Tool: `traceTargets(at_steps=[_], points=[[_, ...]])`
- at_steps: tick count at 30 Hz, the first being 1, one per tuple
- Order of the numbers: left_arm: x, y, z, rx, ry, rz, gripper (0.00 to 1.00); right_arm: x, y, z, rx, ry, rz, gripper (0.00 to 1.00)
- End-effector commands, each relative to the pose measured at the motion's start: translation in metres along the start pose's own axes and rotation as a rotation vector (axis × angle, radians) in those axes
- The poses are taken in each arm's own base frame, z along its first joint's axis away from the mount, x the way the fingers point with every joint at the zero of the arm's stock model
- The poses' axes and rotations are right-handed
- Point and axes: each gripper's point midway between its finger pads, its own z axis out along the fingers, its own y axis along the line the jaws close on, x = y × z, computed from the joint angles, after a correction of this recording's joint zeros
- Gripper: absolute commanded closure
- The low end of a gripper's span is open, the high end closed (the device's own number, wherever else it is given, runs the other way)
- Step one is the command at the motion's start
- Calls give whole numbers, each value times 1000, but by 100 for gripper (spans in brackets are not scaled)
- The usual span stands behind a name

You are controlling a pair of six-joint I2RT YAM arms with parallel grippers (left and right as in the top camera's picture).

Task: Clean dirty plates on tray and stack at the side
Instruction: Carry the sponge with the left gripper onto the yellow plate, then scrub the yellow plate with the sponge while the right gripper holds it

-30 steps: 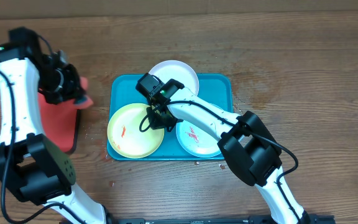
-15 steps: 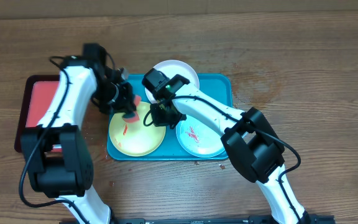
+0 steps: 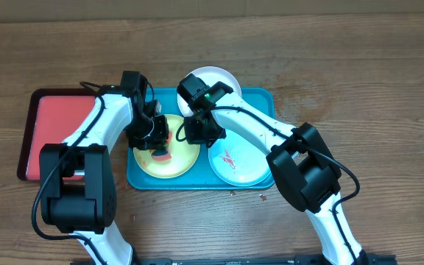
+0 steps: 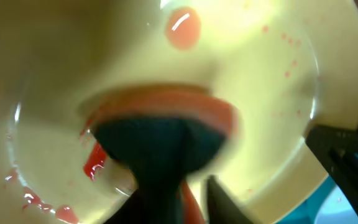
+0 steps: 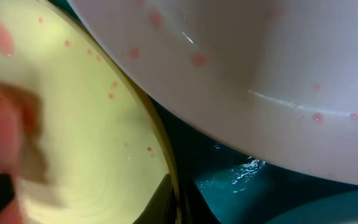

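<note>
Furthest toward the left edge of the table [image 3: 374, 88] lies a red tray [image 3: 50, 132] with a dark rim. Beside it, about the middle of the table, sits the teal tray [image 3: 267, 103], its long sides parallel to the table's near edge, with all three plates on it. The left end effector [image 3: 157, 143] hangs over the yellow-green plate [image 3: 182, 168], which fills the tray's left half. A red sponge [image 3: 161, 155] rests on that plate directly beneath the left end effector. The left wrist view is badly blurred. It shows the sponge against the plate's floor with a dark mass in front of it and red smears [image 4: 92, 163] alongside. Whether the jaws grip the sponge or stand loose around it cannot be told. Just to the right, the right end effector [image 3: 196, 136] is closed tight on the yellow-green plate's right rim, and the right wrist view shows it pinching that thin edge. The white plate [image 3: 216, 77] sits at the tray's far side and overlaps the rim toward the table's far edge. In the right wrist view its surface is speckled with pink spots. The mint plate [image 3: 243, 168] lies flat in the tray's right half, just beside the yellow-green plate, with a red smear in its middle.
</note>
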Motion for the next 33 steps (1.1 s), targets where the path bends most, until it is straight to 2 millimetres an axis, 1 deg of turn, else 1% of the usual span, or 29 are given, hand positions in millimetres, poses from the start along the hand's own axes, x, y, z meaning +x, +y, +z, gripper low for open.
traceTargets(at_steps=[1,3,4,6,10,12,13,15,17,20,26,28,31,33], points=[[-2,2,-2,-15,-18,-15,46,2,-2,4,4,9,7,96],[-3,1,-2,-8,-20,-13,46,2,-2,4,5,10,7,96],[-3,1,-2,-7,-21,-13,53,2,-2,4,5,10,7,96],[-3,1,-2,-7,-22,-13,63,2,-2,4,5,11,7,96],[0,1,-2,-11,-9,-16,64,3,-3,4,7,14,8,96],[3,2,-2,-14,3,-19,70,3,-3,4,7,13,8,96],[4,3,-2,-15,7,-20,74,3,-3,4,7,13,8,96],[6,3,0,-15,13,-22,96,2,-3,4,6,12,8,96],[8,1,3,5,19,-22,96,2,-2,4,5,10,7,96],[12,-9,9,64,29,-15,96,0,-1,4,1,4,6,96],[17,-11,21,40,25,25,96,0,-1,4,0,3,5,96],[15,3,23,-52,7,32,96,0,-1,4,0,3,5,96],[11,37,17,-246,-25,13,96,0,-2,4,2,4,6,96],[9,62,9,-385,-47,-28,96,1,-2,4,3,6,6,96]])
